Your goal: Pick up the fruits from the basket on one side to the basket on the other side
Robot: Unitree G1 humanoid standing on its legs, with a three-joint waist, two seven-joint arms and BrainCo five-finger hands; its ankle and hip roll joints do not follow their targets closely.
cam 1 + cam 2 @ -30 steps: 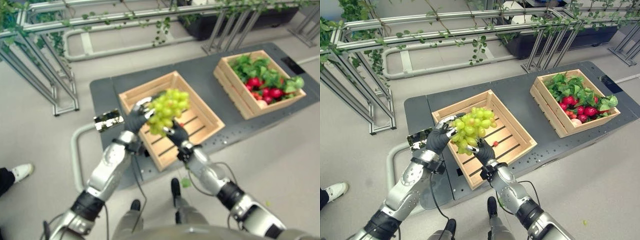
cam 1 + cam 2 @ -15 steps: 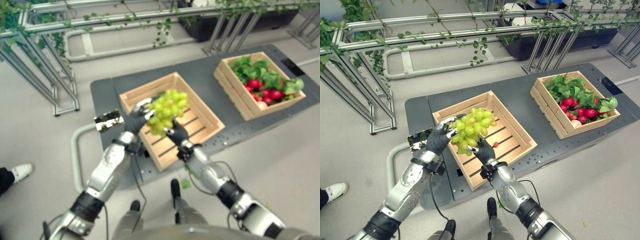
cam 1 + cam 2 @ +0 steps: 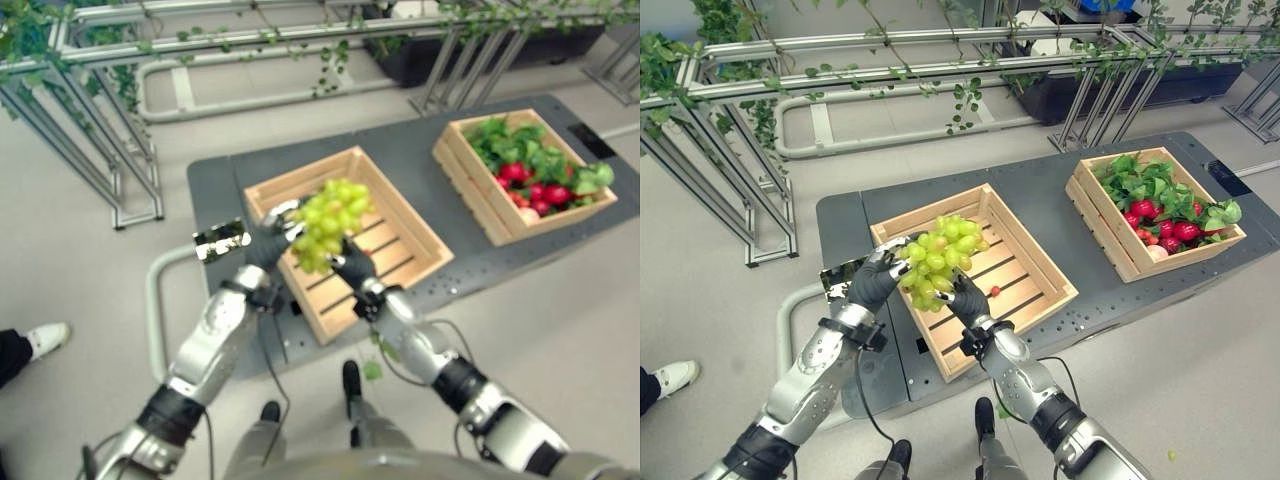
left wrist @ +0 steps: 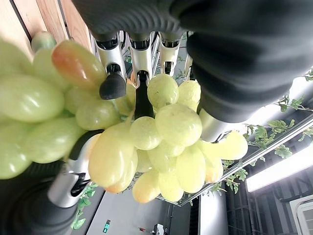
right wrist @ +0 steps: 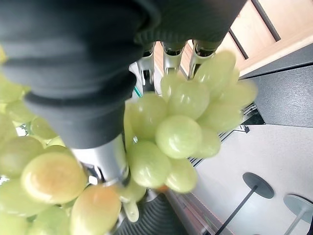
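Observation:
A big bunch of green grapes (image 3: 940, 255) is held up over the near left part of a wooden crate (image 3: 1032, 268) in the middle of the grey platform. My left hand (image 3: 876, 282) grips the bunch from its left and my right hand (image 3: 966, 298) is closing on it from below right; fingers of the left curl round the grapes (image 4: 166, 127) (image 5: 166, 132). One small red fruit (image 3: 994, 291) lies on the crate's slats. The second wooden crate (image 3: 1095, 222) at the right holds red fruits (image 3: 1160, 230) and green leaves (image 3: 1140, 178).
A grey platform (image 3: 1030, 190) carries both crates. Metal frames with vines (image 3: 890, 80) run behind it, and a grey tube rail (image 3: 790, 320) curves at its left. A person's white shoe (image 3: 670, 378) is at the far left on the floor.
The camera has shifted slightly. My left hand has kept its hold on the grapes, which sit at about the same place over the crate.

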